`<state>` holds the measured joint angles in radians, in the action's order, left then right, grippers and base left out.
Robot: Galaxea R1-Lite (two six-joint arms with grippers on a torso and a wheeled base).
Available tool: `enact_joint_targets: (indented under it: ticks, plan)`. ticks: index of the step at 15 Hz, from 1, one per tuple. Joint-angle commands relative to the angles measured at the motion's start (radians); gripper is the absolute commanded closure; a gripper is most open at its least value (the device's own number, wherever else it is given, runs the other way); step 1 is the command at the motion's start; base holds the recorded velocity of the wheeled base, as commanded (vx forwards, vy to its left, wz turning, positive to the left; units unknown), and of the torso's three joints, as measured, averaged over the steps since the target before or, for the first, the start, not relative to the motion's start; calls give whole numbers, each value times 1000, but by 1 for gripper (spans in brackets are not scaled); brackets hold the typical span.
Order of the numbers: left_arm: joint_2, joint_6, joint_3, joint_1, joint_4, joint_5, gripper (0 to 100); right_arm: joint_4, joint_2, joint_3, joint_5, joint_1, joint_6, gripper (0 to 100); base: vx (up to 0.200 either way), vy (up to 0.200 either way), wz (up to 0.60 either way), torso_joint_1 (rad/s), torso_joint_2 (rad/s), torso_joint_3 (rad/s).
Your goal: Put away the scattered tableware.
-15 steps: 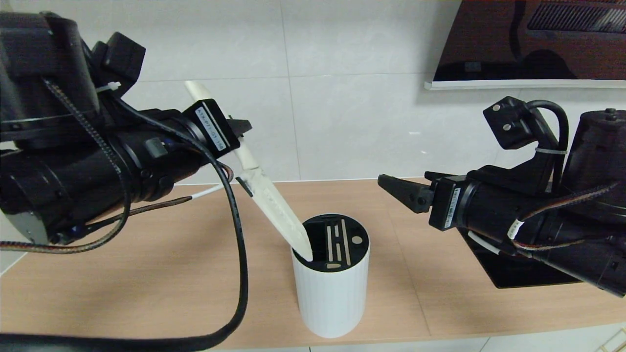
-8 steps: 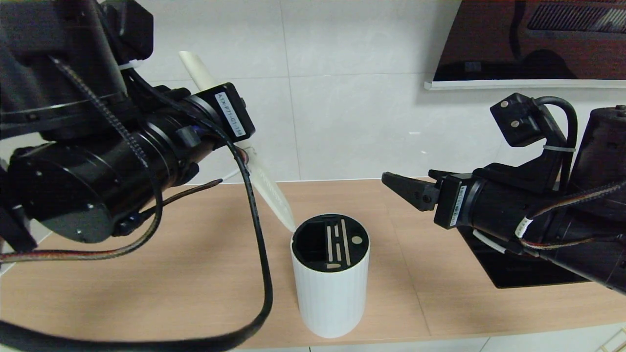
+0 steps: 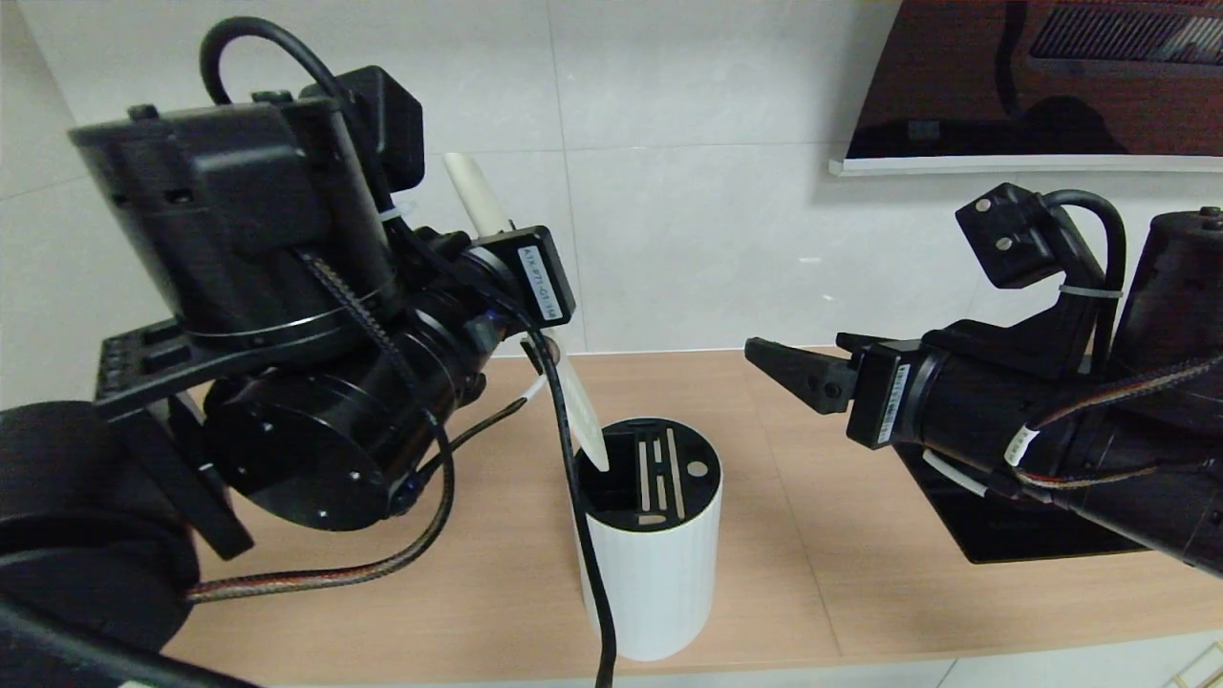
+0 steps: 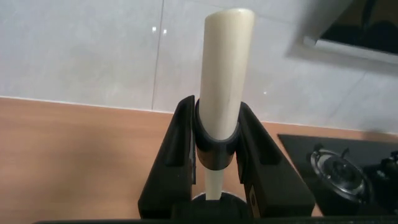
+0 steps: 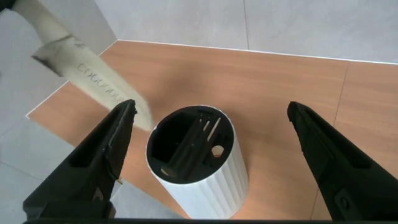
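Hidden in the head view: the left gripper's [image 4: 217, 121] fingers sit behind its own bulky black wrist, and a black cable crosses the front of the holder.
Cut off: in the left wrist view, the knife blade drops out of sight below the fingers; a short pale strip and a dark curved edge show there (too little to tell what the edge is).
Hard to make out: whether the blade tip touches the holder's rim or hangs just over it.
Left gripper: closed on the cream-handled knife with a pale matte blade [image 3: 581, 413], its two black fingers pressed on the dark collar at the base of the handle.
Knife: the handle is a smooth rounded cylinder rising past the fingers; the blade is flat and tapered, slanting down from the gripper to the near edge of the holder's wide opening.
Holder: a white ribbed cylindrical holder with a black slotted top [image 3: 652, 573] stands just below the left gripper and lower than the right gripper, between the two.
Holder top: one large square pocket, several narrow slits and one small round hole.
Right gripper: the right gripper [image 5: 210, 111] is spread wide with nothing between its black, wedge-shaped fingers (the holder shows in the gap).
Counter: a light wood-grain counter [image 3: 860, 583] lies under both grippers.
Cooktop: a glossy black cooktop [image 3: 994, 537] lies beneath the right arm, behind its gripper.
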<state>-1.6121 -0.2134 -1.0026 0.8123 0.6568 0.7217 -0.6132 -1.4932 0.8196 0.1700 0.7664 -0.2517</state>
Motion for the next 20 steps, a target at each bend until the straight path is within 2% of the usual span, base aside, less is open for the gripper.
enact_joint_targets:
  ticks: [1,11,15,16,20]
  plan:
    - [-40,-1,4,2,3,1,100,0,1,1,-1,1,0,0,0,0,0,0,0,0]
    - [-98,-1,19,5,47,-2,100,0,-6,-2,0,1,0,0,0,0,0,0,0,0]
    - [-134,-9,22,19,46,-4,100,0,-6,-2,0,1,0,0,0,0,0,0,0,0]
    - [-147,-20,24,21,46,-5,100,0,-6,-3,0,1,0,0,0,0,0,0,0,0]
    - [-181,-21,33,25,44,-10,100,1,-4,-3,2,1,0,0,0,0,0,0,0,0]
